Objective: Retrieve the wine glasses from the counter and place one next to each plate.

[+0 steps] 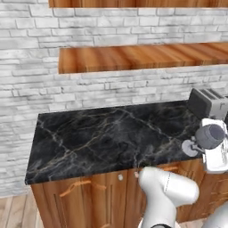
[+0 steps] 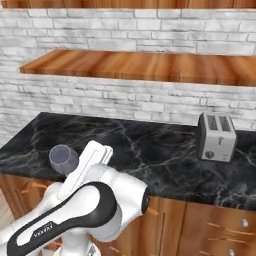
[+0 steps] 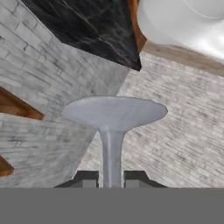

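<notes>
A greyish wine glass (image 1: 210, 135) is held tipped on its side at the front edge of the black marble counter (image 1: 102, 138). My gripper (image 1: 201, 146) is shut on its thin stem. In the right base view the glass's bowl (image 2: 63, 157) sticks out to the left of the white hand, and the gripper (image 2: 72, 169) sits over the counter's (image 2: 165, 150) near left part. In the hand view the stem (image 3: 111, 153) rises between the two fingertips of the gripper (image 3: 111, 179) to the round foot (image 3: 114, 112). The plates are out of view.
A silver toaster (image 1: 207, 103) (image 2: 216, 136) stands at the counter's back right by the grey brick wall. A wooden shelf (image 1: 142, 55) (image 2: 140, 65) hangs above the worktop. Brown cabinet doors with curved handles (image 1: 82, 187) lie below the counter's front edge.
</notes>
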